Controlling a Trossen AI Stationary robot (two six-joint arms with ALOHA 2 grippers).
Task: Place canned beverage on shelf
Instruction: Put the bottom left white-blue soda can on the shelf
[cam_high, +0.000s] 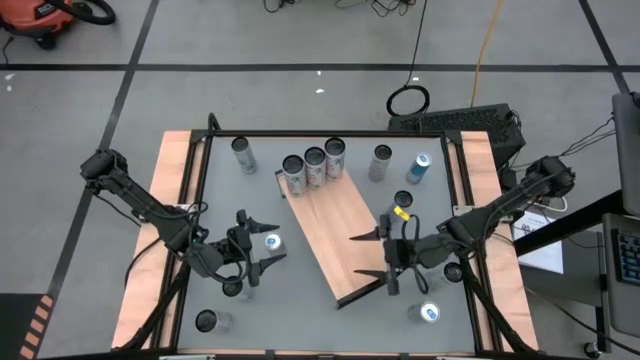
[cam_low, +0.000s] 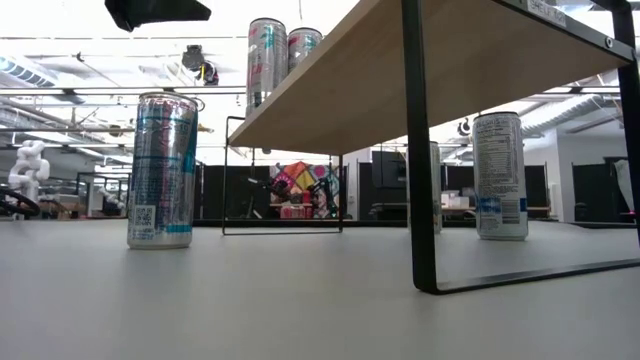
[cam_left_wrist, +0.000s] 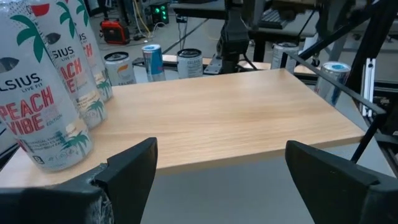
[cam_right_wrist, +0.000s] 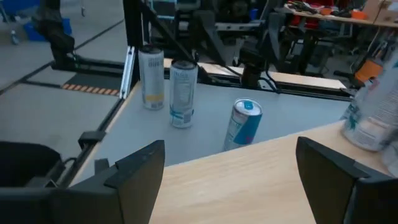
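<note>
- Your shelf (cam_high: 330, 235) runs diagonally across the table's middle, from 11 o'clock toward 5 o'clock.
- Three cans (cam_high: 313, 167) stand abreast on its 11 o'clock end.
- Your left gripper (cam_high: 262, 241) sits at the shelf's 9 o'clock side, fingers spread, holding nothing.
- Your right gripper (cam_high: 368, 258) reaches over the shelf's 4 o'clock edge, fingers spread and empty.
- A blue-topped can (cam_high: 271, 242) stands just beside your left gripper.
</note>
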